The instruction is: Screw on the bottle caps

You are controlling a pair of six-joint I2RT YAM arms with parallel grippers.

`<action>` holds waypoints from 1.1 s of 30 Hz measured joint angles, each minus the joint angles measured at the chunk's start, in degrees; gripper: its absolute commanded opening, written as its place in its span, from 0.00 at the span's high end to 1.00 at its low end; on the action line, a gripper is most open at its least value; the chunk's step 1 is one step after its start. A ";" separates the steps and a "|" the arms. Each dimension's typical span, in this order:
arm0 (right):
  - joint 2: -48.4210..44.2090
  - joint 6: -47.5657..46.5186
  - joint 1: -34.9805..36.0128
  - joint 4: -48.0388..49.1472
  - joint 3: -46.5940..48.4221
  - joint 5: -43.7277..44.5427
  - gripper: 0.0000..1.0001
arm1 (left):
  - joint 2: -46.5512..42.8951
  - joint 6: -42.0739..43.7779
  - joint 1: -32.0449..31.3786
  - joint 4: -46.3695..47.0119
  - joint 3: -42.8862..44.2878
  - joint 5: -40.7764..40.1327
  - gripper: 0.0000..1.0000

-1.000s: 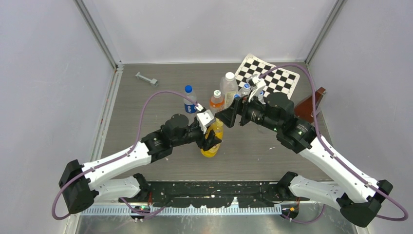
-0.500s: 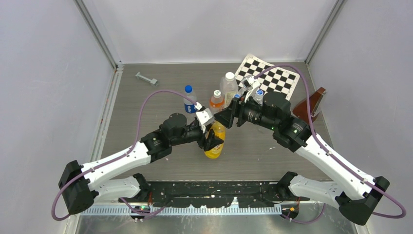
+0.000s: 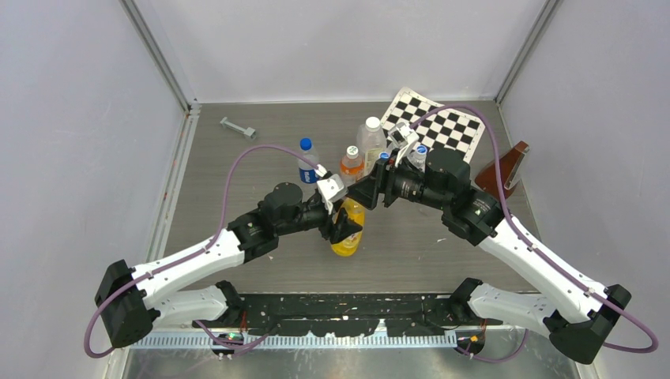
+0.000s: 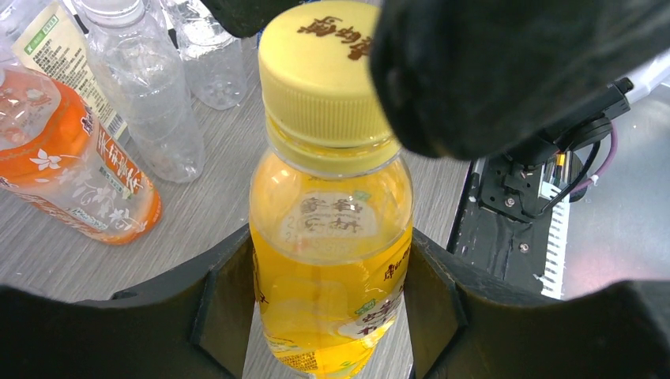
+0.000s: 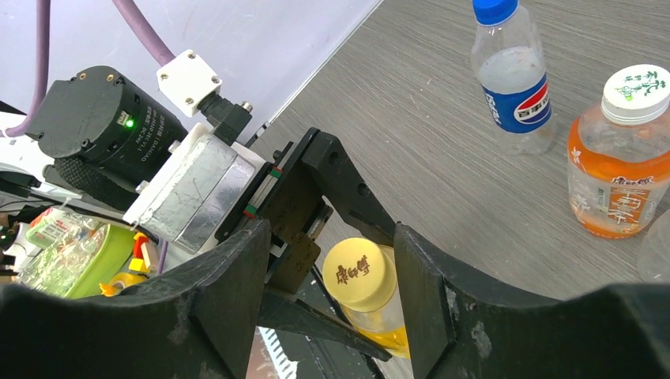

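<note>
Grey wood-grain table [image 3: 237, 174]. Left gripper [image 3: 348, 223] clamped on body of juice bottle [image 4: 332, 260], which is held upright in the air near table centre. Right gripper [image 5: 328, 237] above it, fingers spread, straddling yellow cap [image 4: 320, 75] seated on bottle neck; contact unclear. Pepsi bottle [image 5: 513, 87] upright farther back, apart. Blue cap [image 5: 494, 9] on its neck.

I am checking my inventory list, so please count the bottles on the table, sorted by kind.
yellow juice bottle: 1
orange-drink bottle: 1
Pepsi bottle: 1
tall clear bottle: 1
small clear bottles: 2
Total: 6 bottles
</note>
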 measured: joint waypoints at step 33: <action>-4.35 1.51 -0.26 -1.79 -0.48 1.07 0.30 | 0.00 -0.81 2.75 -2.67 0.70 -1.92 1.00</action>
